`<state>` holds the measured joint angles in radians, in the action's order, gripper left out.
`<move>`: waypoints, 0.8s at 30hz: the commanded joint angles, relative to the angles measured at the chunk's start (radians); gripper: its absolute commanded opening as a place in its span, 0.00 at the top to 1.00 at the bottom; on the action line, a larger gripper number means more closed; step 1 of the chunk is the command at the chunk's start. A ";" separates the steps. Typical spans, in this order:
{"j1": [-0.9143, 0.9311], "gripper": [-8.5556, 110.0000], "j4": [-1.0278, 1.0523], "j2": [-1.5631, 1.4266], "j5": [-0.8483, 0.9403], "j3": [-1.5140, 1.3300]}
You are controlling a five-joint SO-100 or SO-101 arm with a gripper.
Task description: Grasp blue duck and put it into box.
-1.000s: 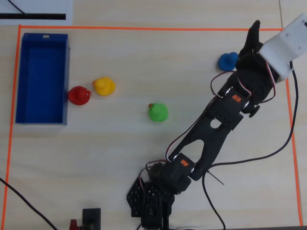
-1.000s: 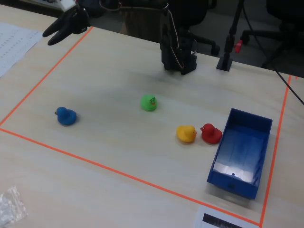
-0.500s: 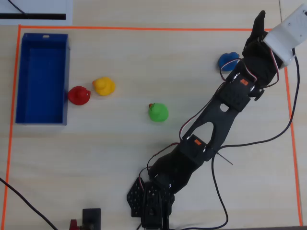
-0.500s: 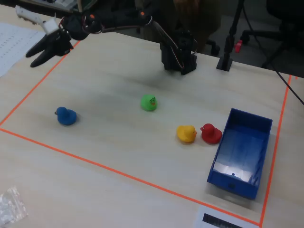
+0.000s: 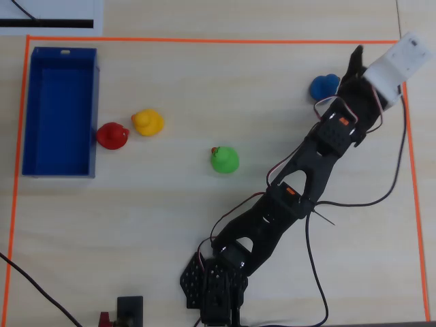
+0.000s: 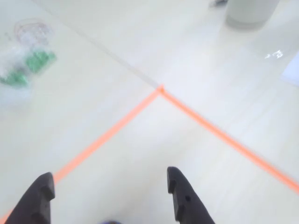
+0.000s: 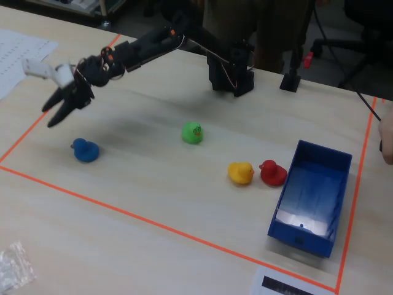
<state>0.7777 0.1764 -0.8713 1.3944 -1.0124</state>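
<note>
Blue duck sits on the table — gripper hovers beside it, jaws spread, holding nothing

Blue duck upright on table (untouched); box far across.

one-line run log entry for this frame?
phase: approach | gripper: open, empty, above table near blue duck | box: empty | red duck: beside box
</note>
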 commanded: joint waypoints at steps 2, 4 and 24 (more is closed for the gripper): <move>-0.015 0.65 -0.118 -0.138 0.003 -0.176; -0.025 0.66 -0.121 -0.167 -0.003 -0.216; -0.083 0.66 -0.190 -0.245 -0.025 -0.382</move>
<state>0.7041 0.0107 -1.0462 1.3790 -1.4051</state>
